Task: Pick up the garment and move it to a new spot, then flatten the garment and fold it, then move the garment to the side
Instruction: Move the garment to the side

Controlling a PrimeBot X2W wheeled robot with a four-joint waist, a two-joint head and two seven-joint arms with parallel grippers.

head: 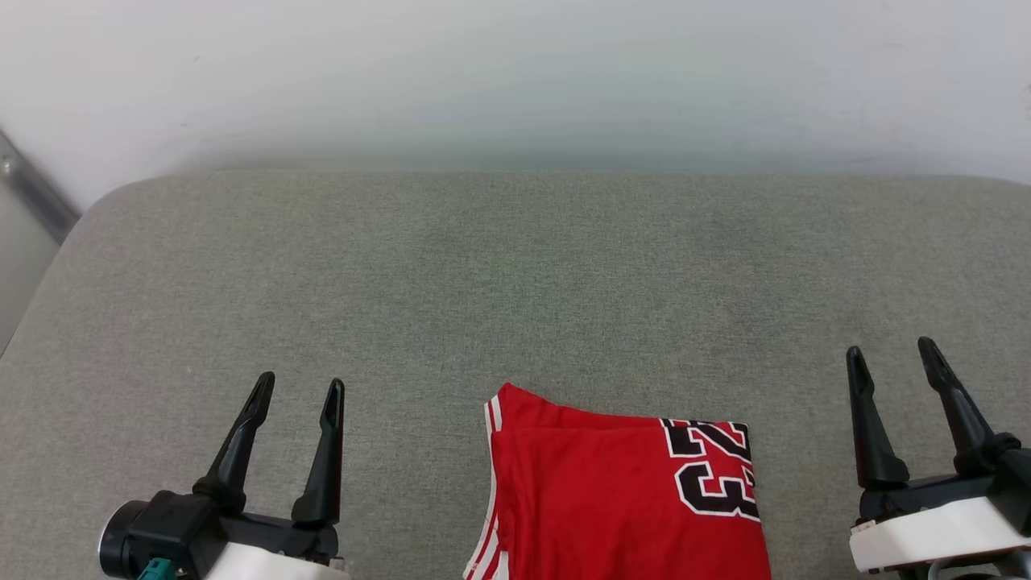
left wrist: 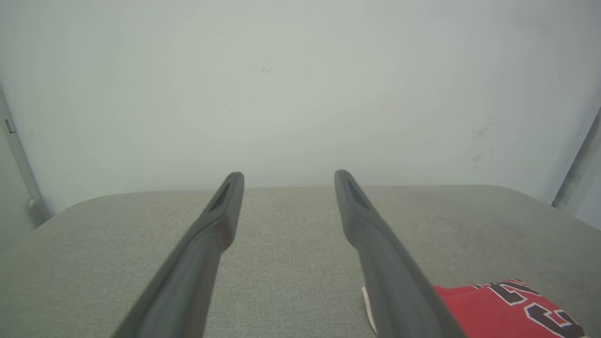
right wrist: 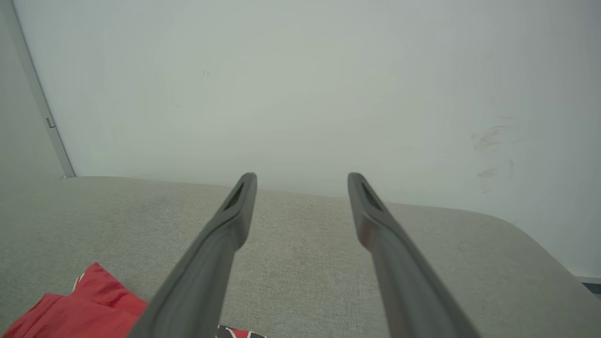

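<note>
Head: one garment [head: 596, 491], folded, on the grey cushion [head: 515, 266], low centre between left gripper [head: 300, 383] and right gripper [head: 890, 348]. Both agape and empty; right looks nearer. Long axis unclear, cropped below.
Left wrist: garment [left wrist: 488, 310] lies right of the fingers.
Right wrist: garment [right wrist: 89, 300] lies left.
Count: two grippers.

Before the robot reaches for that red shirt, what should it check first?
1. ok: left gripper open, holding nothing.
2. ok: right gripper open, holding nothing.
3. ok: shirt folded, lying flat on the cushion between the two.
4. ok: neither gripper touches the shirt.
5. not ok: whole shirt in sight; the head view cuts off its near edge.
6. cannot tell: lower layers folded neatly.
</note>
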